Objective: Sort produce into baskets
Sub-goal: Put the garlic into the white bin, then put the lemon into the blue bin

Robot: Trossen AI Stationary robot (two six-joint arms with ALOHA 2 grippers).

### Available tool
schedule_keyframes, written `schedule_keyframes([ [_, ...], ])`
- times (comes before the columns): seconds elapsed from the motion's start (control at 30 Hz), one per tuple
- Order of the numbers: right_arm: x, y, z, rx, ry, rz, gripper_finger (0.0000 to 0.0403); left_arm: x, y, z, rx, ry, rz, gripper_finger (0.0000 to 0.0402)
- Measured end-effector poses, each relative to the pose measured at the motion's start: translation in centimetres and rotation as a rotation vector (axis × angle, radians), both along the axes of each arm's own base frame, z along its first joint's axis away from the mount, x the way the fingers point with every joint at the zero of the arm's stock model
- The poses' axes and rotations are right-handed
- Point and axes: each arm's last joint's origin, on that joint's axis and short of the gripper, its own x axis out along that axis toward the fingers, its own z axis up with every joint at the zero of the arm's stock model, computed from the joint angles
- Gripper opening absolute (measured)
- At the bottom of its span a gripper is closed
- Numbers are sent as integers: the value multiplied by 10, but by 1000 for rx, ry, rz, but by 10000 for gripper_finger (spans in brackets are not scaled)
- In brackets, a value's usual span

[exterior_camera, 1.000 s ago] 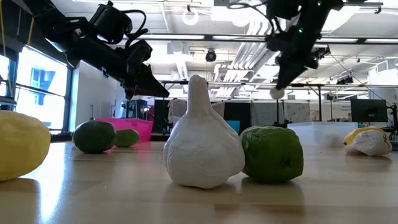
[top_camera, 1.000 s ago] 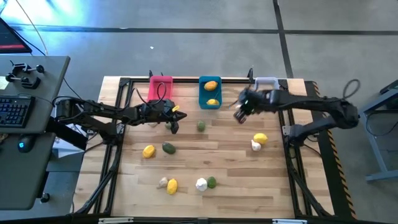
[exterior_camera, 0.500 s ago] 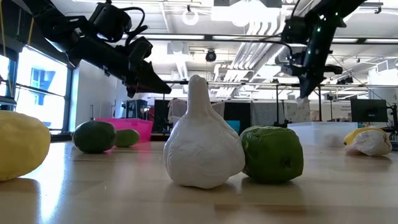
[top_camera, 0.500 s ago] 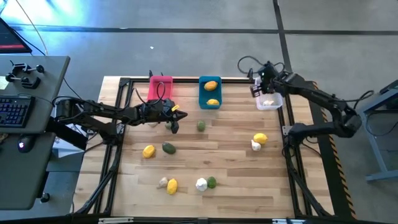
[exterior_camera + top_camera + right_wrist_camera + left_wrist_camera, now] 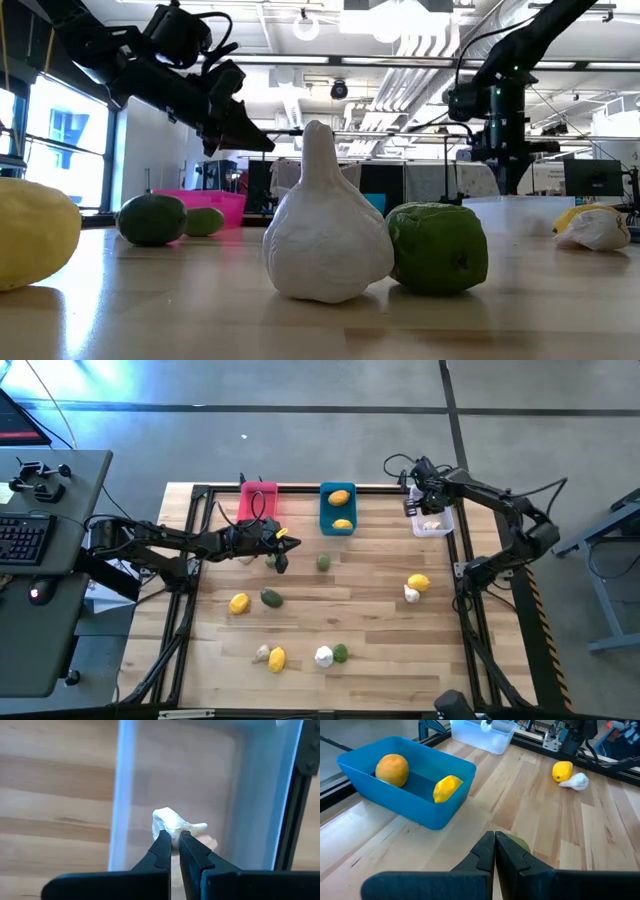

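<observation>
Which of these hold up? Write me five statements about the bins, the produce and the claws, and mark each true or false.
1. The blue bin holds two yellow-orange fruits. True.
2. A garlic lies in the pink bin. False: the garlic lies in the clear bin.
3. The right claw is over the clear bin. True.
4. The left claw is wide open. False: its fingers are shut together.
5. No green fruit is left on the table. False: several are, one of them just in front of the blue bin.
</observation>
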Motion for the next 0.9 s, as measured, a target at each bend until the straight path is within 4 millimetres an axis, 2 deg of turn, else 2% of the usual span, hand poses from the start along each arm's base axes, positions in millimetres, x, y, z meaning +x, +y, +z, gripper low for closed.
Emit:
schedule_keyframes([
  [0.27,1,-3,-7,0,8,-84,17,0,0,-1,29,16,-12,0],
  [0.67,3,-5,-17,44,13,-155,106,-1,2,-1,4,11,0,0],
  [0.77,1,-2,-11,48,-11,-152,129,-1,1,-1,1,10,-8,0],
  [0.9,-2,10,10,7,-53,-93,137,0,0,-1,-3,9,-39,0],
])
